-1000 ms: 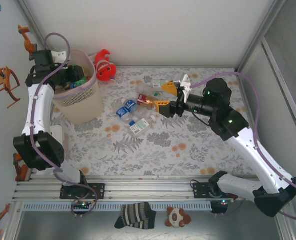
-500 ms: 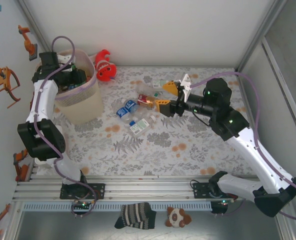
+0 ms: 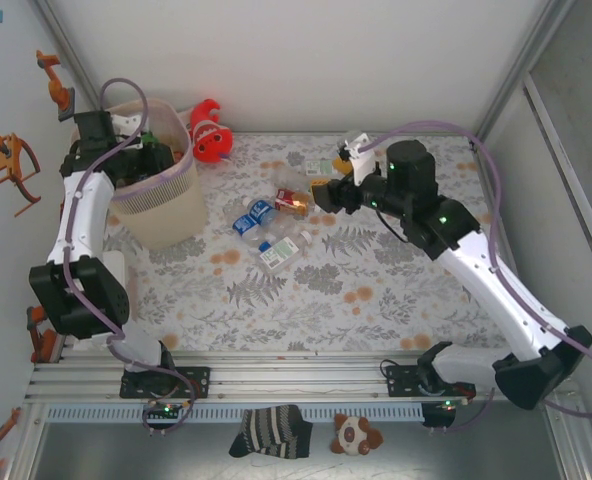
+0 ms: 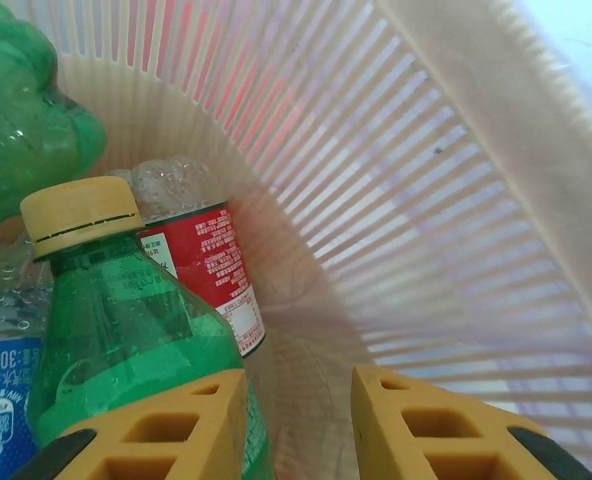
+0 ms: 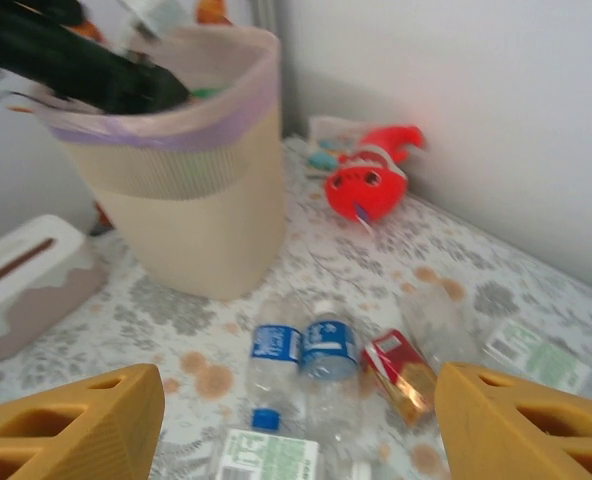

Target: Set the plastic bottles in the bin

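The pale-pink bin (image 3: 162, 216) stands at the back left, and my left gripper (image 3: 144, 150) reaches down into it. Inside, that gripper (image 4: 298, 402) is open with nothing between its fingers. A green bottle (image 4: 116, 310) with a yellow cap leans by the left finger, with a red-labelled bottle (image 4: 212, 272) behind it. Several bottles lie on the table: two blue-labelled ones (image 3: 253, 217), a red-labelled one (image 3: 291, 201) and a green-and-white-labelled one (image 3: 282, 250). My right gripper (image 3: 323, 192) hovers open above them (image 5: 296, 400), to the right of the red-labelled one.
A red-orange fish plush (image 3: 209, 131) lies against the back wall right of the bin. A white box (image 5: 26, 275) sits in front of the bin. More labelled items (image 3: 314, 165) lie near the back. The floral mat's front half (image 3: 306, 300) is bare.
The right arm has turned and carried its open gripper down and slightly toward the back wall. The left gripper stays inside the bin, shifted only slightly.
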